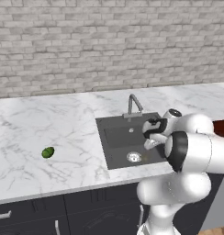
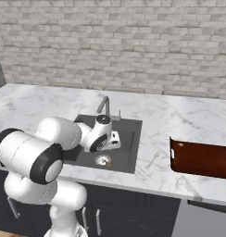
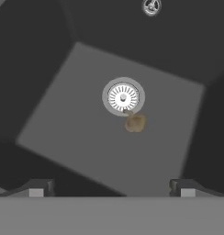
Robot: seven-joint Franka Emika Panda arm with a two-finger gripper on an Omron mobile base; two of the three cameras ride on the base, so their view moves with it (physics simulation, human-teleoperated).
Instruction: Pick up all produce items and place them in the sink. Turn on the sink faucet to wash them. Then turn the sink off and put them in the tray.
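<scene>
The smaller tan-brown produce item (image 3: 135,122) lies on the floor of the dark grey sink (image 3: 81,137), touching the edge of the round silver drain (image 3: 123,97). My gripper (image 3: 111,188) hangs above the basin, open and empty, looking straight down. In the left base view the hand (image 1: 151,136) hovers over the sink (image 1: 114,140), in front of the sink faucet (image 1: 133,104). The green ball-like produce item (image 1: 48,152) rests on the marble counter far to the left. At the right stands the reddish-brown tray (image 2: 200,159).
White marble counter (image 1: 63,124) runs around the sink, with a brick wall behind. The faucet (image 2: 104,105) stands at the sink's back edge, close behind my hand. Dark cabinet fronts (image 1: 63,215) lie below the counter's front edge.
</scene>
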